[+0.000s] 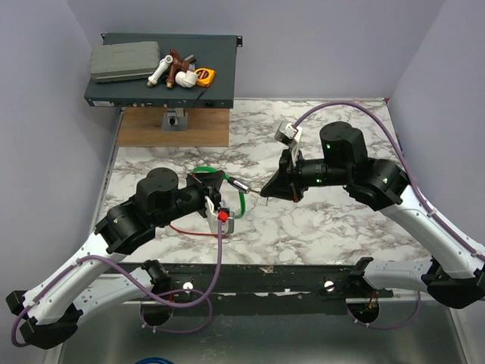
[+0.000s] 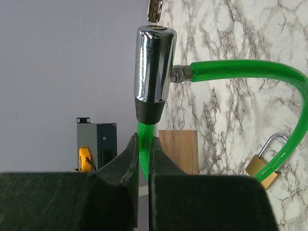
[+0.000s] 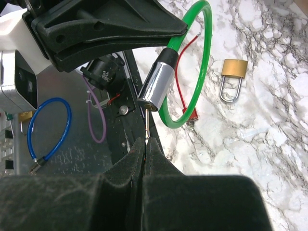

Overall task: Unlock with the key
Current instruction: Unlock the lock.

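A green cable lock [image 2: 250, 70] with a chrome cylinder [image 2: 154, 67] is held up above the marble table. My left gripper [image 2: 144, 139] is shut on the green cable just below the cylinder, which also shows in the top view [image 1: 241, 185]. My right gripper [image 3: 146, 140] is shut on the small silvery key [image 3: 147, 124]. The key's tip is at the keyhole end of the cylinder [image 3: 156, 89], and it enters the left wrist view from the top [image 2: 154, 10]. In the top view the two grippers, left [image 1: 214, 184] and right [image 1: 267, 191], face each other at mid-table.
A brass padlock [image 3: 234, 67] lies on the marble beside the cable loop. A red wire with a red tag [image 1: 223, 218] lies under the left gripper. A wooden board [image 1: 174, 127] and a black box [image 1: 220, 83] with fittings and a tape measure [image 1: 204, 75] stand at the back left.
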Tool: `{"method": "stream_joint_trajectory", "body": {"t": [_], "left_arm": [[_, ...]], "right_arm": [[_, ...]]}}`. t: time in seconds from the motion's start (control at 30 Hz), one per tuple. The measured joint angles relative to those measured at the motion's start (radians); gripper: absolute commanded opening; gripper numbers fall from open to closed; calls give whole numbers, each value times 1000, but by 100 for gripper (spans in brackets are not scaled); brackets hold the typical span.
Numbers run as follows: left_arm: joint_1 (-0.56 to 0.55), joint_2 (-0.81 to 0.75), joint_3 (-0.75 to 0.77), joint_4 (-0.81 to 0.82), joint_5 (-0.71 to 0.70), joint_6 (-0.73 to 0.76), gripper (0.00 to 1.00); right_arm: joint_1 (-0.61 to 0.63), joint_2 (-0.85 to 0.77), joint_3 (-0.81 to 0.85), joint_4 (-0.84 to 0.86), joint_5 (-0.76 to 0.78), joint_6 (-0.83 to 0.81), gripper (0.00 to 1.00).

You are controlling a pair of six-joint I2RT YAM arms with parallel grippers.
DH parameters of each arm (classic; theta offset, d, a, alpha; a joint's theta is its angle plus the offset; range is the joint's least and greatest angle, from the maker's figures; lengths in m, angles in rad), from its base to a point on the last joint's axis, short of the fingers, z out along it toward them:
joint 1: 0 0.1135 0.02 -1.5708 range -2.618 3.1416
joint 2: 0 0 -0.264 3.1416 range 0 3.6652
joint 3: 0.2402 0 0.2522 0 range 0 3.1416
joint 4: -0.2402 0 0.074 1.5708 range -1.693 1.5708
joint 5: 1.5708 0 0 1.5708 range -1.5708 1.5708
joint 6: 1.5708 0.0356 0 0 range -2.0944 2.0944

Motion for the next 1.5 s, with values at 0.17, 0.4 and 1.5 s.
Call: {"method": "stream_joint_trajectory", "body": {"t": [0.17, 0.4, 1.5], "left_arm": [[-6, 5, 0, 0, 0, 0, 0], [-8, 10, 0, 0, -2, 0, 0], [-13, 11, 0, 0, -19, 13, 0]], "right_arm": [[0, 0, -2, 13, 0, 2, 1], [0, 0, -11, 14, 10, 4, 1], [5, -14, -34, 10, 109, -1, 1]]}}
